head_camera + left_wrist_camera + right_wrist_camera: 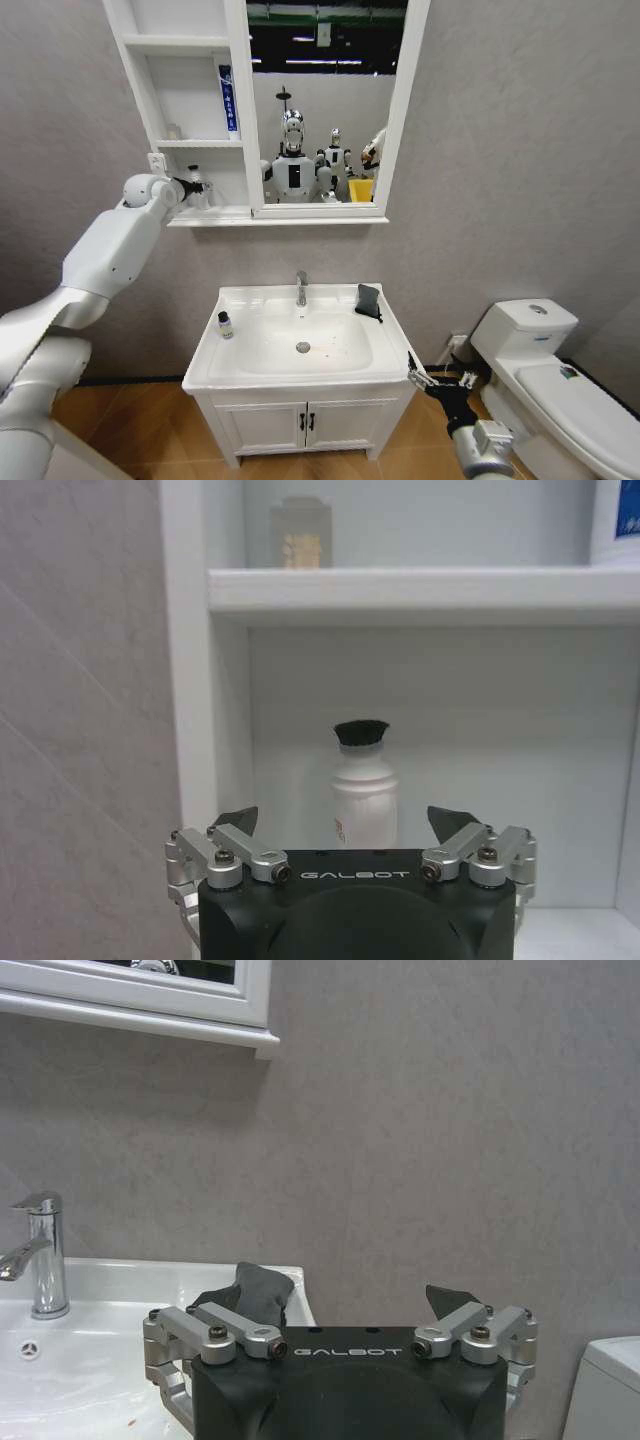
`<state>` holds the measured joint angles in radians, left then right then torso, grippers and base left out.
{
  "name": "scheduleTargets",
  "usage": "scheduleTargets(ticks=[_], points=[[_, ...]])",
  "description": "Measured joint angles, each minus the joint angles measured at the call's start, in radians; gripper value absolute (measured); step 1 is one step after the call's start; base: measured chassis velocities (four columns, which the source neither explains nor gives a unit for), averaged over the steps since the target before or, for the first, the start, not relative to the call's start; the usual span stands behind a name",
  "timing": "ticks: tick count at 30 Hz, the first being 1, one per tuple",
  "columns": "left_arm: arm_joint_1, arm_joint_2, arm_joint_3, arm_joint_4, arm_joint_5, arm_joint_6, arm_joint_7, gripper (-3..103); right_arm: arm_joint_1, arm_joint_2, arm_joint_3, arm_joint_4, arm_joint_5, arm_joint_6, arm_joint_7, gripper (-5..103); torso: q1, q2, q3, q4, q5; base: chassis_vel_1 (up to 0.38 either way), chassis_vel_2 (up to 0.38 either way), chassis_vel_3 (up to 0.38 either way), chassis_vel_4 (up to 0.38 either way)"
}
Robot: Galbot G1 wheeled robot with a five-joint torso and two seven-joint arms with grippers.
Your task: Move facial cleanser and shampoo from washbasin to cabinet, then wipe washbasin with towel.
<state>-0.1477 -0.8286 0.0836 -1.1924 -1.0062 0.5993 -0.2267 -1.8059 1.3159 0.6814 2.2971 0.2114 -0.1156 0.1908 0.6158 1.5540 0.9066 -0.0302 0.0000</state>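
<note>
We have our left tool raised at the cabinet, its fingers spread apart with nothing between them. Just beyond the fingertips the facial cleanser stands upright on the lowest open shelf, apart from the tool. In the head view the same bottle sits right beside the tool.

The shampoo stands upright on the left rim of the washbasin. The towel lies folded on the rim's back right corner, right of the faucet.

Our right tool hangs low by the washbasin's front right corner, fingers spread and empty.
</note>
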Motion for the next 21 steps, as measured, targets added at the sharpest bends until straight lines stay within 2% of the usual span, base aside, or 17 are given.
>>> scheduleTargets(ticks=[1, 2, 4, 5, 6, 7, 8, 9, 11, 12, 14, 15, 16, 18, 19, 21], points=[[0.0, 0.0, 0.0, 0.0, 0.0, 0.0, 0.0, 94, 0.0, 0.0, 0.0, 0.0, 0.0, 0.0, 0.0, 100, 0.0, 0.0, 0.0, 0.0, 0.0, 0.0, 0.0, 0.0, 0.0], [0.038, 0.035, -0.03, -0.064, -0.013, 0.007, -0.021, 98, 0.001, 0.0, 0.004, -0.001, 0.004, 0.0, 0.004, 100, 0.0, 0.0, 0.0, -0.0001, 0.0, 0.0, 0.0, 0.0, 0.0], [0.116, 0.099, -0.079, -0.194, -0.057, 0.015, -0.081, 99, 0.003, 0.0, 0.01, -0.003, 0.008, 0.0, 0.007, 100, 0.0, 0.0, 0.0, 0.0005, 0.0001, 0.0, 0.0, 0.0, 0.0], [0.218, 0.159, -0.137, -0.331, -0.121, 0.023, -0.145, 100, 0.007, -0.001, 0.01, -0.005, 0.011, 0.0, 0.008, 100, 0.0, 0.0, 0.0, 0.0023, -0.0003, 0.0, 0.0, 0.0, 0.0], [0.218, 0.159, -0.137, -0.331, -0.121, 0.023, -0.145, 100, 0.007, -0.001, 0.01, -0.005, 0.011, 0.0, 0.008, 100, 0.0, 0.0, 0.0, 0.0023, -0.0003, 0.0, 0.0, 0.0, 0.0], [0.269, 0.187, -0.163, -0.394, -0.157, 0.026, -0.168, 100, 0.009, -0.001, 0.009, -0.005, 0.011, 0.0, 0.011, 100, 0.0, 0.0, 0.0, 0.0024, -0.0006, 0.0, 0.0, 0.0, 0.0], [0.362, 0.236, -0.21, -0.505, -0.21, 0.023, -0.201, 100, 0.01, 0.0, 0.003, -0.005, 0.017, -0.004, 0.012, 100, 0.0, 0.0, 0.0, 0.0028, -0.001, 0.0, 0.0, 0.0, 0.0], [0.362, 0.236, -0.21, -0.505, -0.21, 0.023, -0.201, 100, 0.01, 0.0, 0.003, -0.005, 0.017, -0.004, 0.012, 100, 0.0, 0.0, 0.0, 0.0028, -0.001, 0.0, 0.0, 0.0, 0.0], [0.477, 0.278, -0.275, -0.628, -0.231, -0.019, -0.214, 100, 0.013, -0.001, -0.008, -0.008, 0.021, -0.009, 0.013, 100, -0.001, 0.0, 0.0, 0.002, 0.0, 0.0, 0.0, 0.0, 0.0], [0.477, 0.278, -0.275, -0.628, -0.231, -0.019, -0.214, 100, 0.013, -0.001, -0.008, -0.008, 0.021, -0.009, 0.013, 100, -0.001, 0.0, 0.0, 0.002, 0.0, 0.0, 0.0, 0.0, 0.0], [0.609, 0.293, -0.359, -0.733, -0.254, -0.041, -0.262, 100, 0.017, -0.002, -0.016, -0.013, 0.02, -0.011, 0.013, 100, -0.001, 0.0, 0.0, 0.0006, 0.0003, 0.0, 0.0, 0.0, 0.0], [0.609, 0.293, -0.359, -0.733, -0.254, -0.041, -0.262, 100, 0.017, -0.002, -0.016, -0.013, 0.02, -0.011, 0.013, 100, -0.001, 0.0, 0.0, 0.0006, 0.0003, 0.0, 0.0, 0.0, 0.0], [0.723, 0.294, -0.434, -0.795, -0.261, -0.048, -0.289, 100, 0.017, -0.003, -0.017, -0.014, 0.02, -0.012, 0.012, 100, 0.0, 0.0, 0.0, 0.0006, 0.0, 0.0, 0.0, 0.0, 0.0], [0.911, 0.287, -0.548, -0.88, -0.241, -0.06, -0.299, 100, 0.017, -0.005, -0.014, -0.016, 0.02, -0.013, 0.012, 100, 0.0, 0.0, 0.0, 0.0012, 0.0003, 0.0, 0.0, 0.0, 0.0], [0.911, 0.287, -0.548, -0.88, -0.241, -0.06, -0.299, 100, 0.017, -0.005, -0.014, -0.016, 0.02, -0.013, 0.012, 100, 0.0, 0.0, 0.0, 0.0012, 0.0003, 0.0, 0.0, 0.0, 0.0], [1.066, 0.247, -0.599, -0.933, -0.208, -0.075, -0.304, 100, 0.013, -0.004, -0.009, -0.016, 0.019, -0.012, 0.011, 100, 0.0, 0.0, 0.0, 0.0019, 0.0, 0.0, 0.0, 0.0, 0.0]])
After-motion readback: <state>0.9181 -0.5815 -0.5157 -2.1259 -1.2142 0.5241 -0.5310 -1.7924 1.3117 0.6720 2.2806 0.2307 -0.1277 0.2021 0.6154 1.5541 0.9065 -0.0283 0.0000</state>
